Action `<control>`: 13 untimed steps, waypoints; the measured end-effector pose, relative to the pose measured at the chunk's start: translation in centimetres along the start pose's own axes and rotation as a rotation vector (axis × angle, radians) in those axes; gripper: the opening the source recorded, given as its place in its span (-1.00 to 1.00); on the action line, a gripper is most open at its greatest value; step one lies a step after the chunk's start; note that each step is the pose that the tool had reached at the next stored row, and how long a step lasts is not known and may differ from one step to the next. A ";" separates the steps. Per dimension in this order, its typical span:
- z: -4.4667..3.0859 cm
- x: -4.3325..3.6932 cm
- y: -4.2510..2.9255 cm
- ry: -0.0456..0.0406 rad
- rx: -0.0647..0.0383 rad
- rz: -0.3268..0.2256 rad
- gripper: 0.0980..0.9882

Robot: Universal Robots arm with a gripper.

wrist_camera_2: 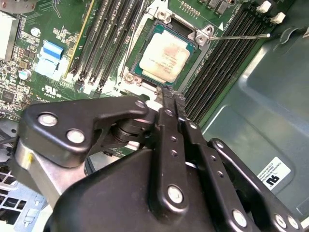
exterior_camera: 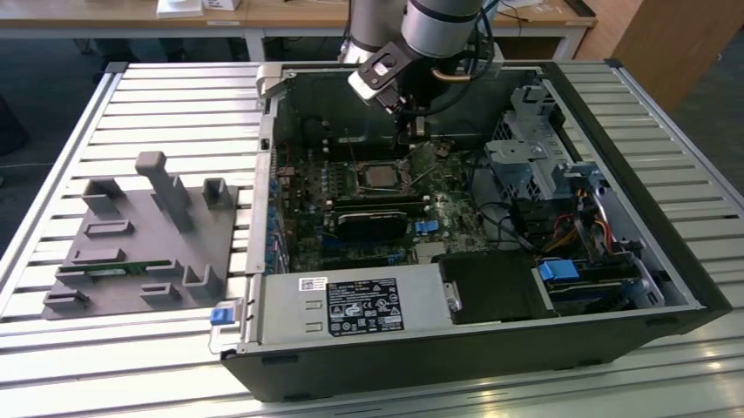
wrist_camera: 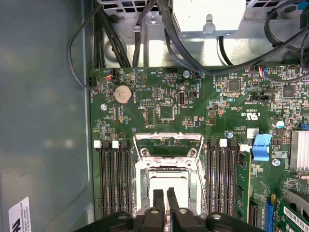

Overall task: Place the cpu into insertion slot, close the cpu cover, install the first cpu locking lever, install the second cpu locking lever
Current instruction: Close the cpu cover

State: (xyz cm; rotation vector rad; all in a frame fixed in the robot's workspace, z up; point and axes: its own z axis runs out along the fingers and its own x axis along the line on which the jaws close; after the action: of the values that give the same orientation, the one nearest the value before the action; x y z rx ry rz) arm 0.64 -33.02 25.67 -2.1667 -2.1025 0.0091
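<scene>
The cpu [wrist_camera_2: 164,57], a small square chip with a silvery top, lies flat in the insertion slot [wrist_camera_2: 195,48] on the motherboard. It also shows in the exterior view as the cpu [exterior_camera: 379,177]. The cpu cover [wrist_camera: 168,137], a thin metal frame, stands flipped open at one edge of the socket. A thin wire locking lever [wrist_camera_2: 241,36] sticks out sideways, unlatched. My gripper [wrist_camera_2: 170,94] hovers just above the socket's edge, its black fingers [wrist_camera: 158,195] pressed together with nothing between them. In the exterior view the gripper [exterior_camera: 414,135] hangs inside the case above the socket.
Long black memory slots [wrist_camera: 112,179] flank the socket on both sides. The open computer case [exterior_camera: 686,261] has a power supply [exterior_camera: 348,305] at the front and drive bays [exterior_camera: 524,148] with cables on the exterior view's right. A grey fixture [exterior_camera: 139,235] sits on the slatted table on the exterior view's left.
</scene>
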 end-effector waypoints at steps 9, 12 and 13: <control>0.00 0.00 -0.03 0.0000 0.000 0.000 -0.99; 0.00 0.00 -0.04 0.0000 0.000 0.000 -0.99; 0.00 0.00 -0.04 0.0000 0.000 0.000 -0.96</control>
State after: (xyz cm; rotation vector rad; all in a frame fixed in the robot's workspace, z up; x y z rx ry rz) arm 0.59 -33.02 25.67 -2.1667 -2.1025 0.0092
